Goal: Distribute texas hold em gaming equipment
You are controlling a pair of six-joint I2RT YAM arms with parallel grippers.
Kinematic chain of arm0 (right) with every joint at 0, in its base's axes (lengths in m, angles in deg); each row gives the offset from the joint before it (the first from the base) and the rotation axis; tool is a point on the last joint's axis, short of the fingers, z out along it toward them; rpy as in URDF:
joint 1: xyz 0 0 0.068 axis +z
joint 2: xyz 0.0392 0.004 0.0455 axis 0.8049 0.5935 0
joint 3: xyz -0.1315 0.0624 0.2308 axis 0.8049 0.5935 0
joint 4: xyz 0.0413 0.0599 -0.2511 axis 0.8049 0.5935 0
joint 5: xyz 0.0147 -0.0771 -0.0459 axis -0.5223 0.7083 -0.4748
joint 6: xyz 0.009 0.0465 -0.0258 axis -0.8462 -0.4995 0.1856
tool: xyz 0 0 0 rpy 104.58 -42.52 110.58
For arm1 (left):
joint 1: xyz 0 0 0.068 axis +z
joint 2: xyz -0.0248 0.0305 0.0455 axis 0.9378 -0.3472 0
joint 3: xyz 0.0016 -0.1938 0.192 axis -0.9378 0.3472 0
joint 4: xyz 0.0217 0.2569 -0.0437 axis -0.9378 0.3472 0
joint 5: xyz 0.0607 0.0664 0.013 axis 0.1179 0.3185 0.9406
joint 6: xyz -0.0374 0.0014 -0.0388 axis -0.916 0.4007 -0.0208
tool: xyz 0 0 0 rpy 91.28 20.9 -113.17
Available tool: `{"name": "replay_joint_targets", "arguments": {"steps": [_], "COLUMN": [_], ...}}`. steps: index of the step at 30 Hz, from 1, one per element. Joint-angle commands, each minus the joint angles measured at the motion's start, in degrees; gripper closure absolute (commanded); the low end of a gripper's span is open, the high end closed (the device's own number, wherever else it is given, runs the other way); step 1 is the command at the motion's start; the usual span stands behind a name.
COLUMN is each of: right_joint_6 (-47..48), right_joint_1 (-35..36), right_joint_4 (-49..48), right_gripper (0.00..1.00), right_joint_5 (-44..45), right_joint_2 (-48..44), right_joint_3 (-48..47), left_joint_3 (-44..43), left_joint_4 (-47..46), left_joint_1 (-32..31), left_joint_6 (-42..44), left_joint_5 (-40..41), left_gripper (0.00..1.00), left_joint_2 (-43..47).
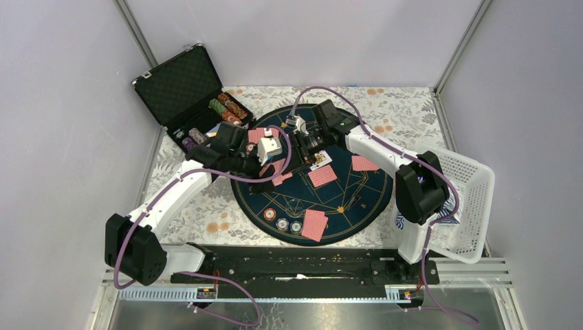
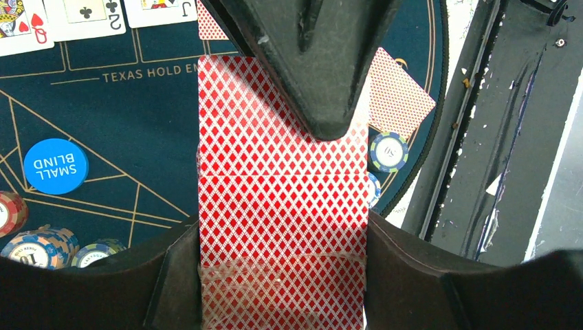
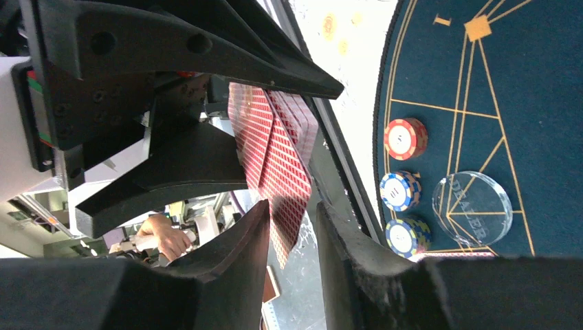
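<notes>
Top external view: I see both arms meeting over the round blue mat [image 1: 357, 199] on the bench [image 1: 199, 206], placed so one can feed cards to the other.
Left claw [image 2: 282, 230]: closed on the long edges of the red-backed deck [image 2: 282, 158], holding it flat and clear of the mat. I judge it is acting as the dealer's hand.
Right claw [image 3: 292, 213]: parted by a narrow gap, with the edge of one card [image 3: 282, 185] from the deck hanging between the fingers. I see no pinch yet.
Why that grip: taking a card by its edge should let a single one slide off while the left claw holds the rest.
Dealt cards: face-down cards [image 1: 315, 225] lie at several spots on the mat, and face-up cards [image 2: 86, 14] sit in a row beyond the mat's lettering.
Chips: small chip stacks [image 3: 405, 137] sit by the clear dealer button [image 3: 471, 208]. The blue small-blind disc [image 2: 56, 166] lies elsewhere, which I take to mark another seat.
Supply: more chips are in the open black case [image 1: 180, 86] at the far left.
Risk: two cards may come away together.
</notes>
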Motion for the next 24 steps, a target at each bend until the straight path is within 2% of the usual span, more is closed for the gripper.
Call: {"name": "replay_joint_targets", "arguments": {"steps": [1, 6, 16, 24], "right_joint_6": [3.3, 3.3, 3.8, 3.6], "right_joint_1": [-0.1, -2.0, -3.5, -4.7], "right_joint_4": [3.7, 3.8, 4.0, 3.5], "right_gripper": [0.64, 0.69, 0.70, 0.83], "right_joint_5": [2.7, 2.2, 1.3, 0.4], "right_joint_2": [-0.2, -0.8, -2.0, -3.4], "right_joint_3": [-2.7, -2.4, -1.9, -1.2], "left_joint_3": [-2.6, -2.6, -2.6, -2.4], "left_joint_4": [-3.0, -3.1, -3.0, -3.0], "left_joint_1": [0.0, 0.0, 0.0, 0.0], "left_joint_6": [0.2, 0.2, 0.2, 0.3], "left_joint_5": [-2.4, -2.3, -2.4, -2.1], "left_gripper": [1.00, 1.00, 1.00, 1.00], "left_joint_2": [1.2, 1.2, 0.9, 1.1]}}
